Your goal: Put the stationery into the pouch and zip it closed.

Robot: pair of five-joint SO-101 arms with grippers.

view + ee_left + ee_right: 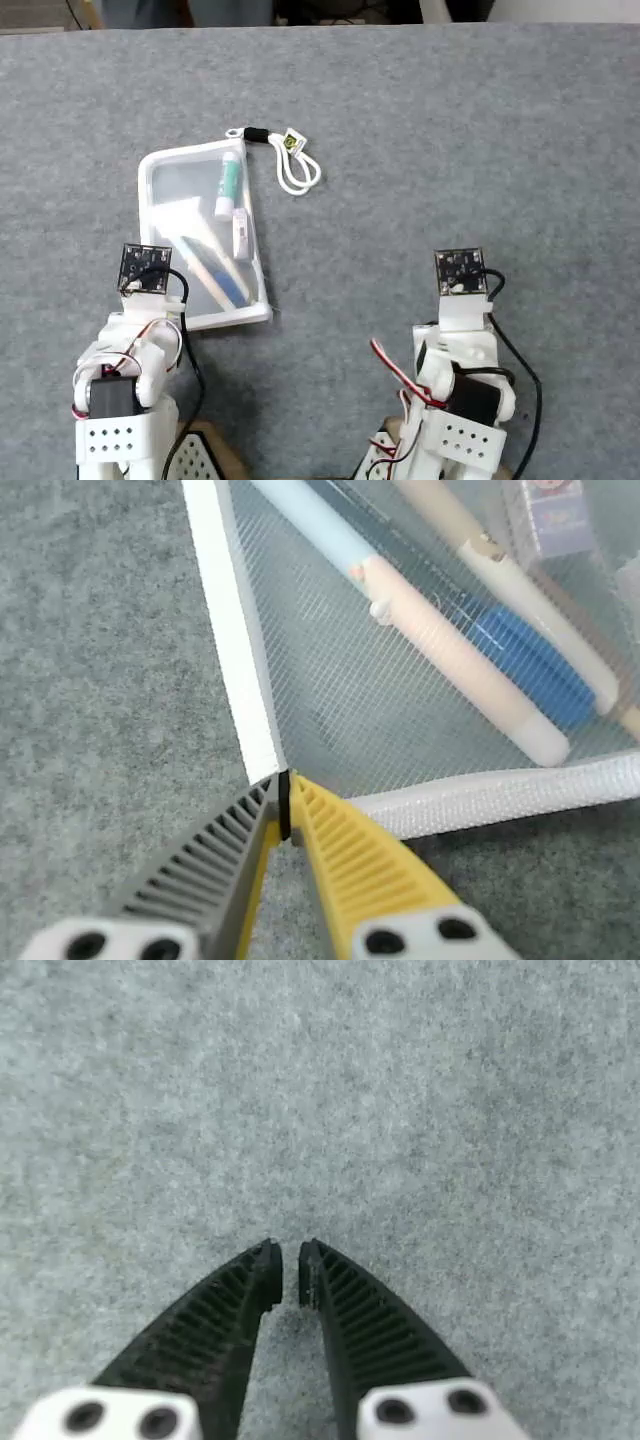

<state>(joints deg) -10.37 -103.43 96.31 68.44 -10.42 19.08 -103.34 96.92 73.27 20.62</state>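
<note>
The left pincer is closed tight, its tips touching one corner of the single clear mesh plastic pouch with white edging, which lies flat on the grey felt desk. Inside are one green-and-white tube, one small white block and at least two pens. The right pincer shows only a thin slit, holding nothing, over bare felt

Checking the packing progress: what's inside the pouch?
Through the clear pouch: several pens, a green-and-white tube and a small white block. Whatever lies beneath them is covered.
</note>
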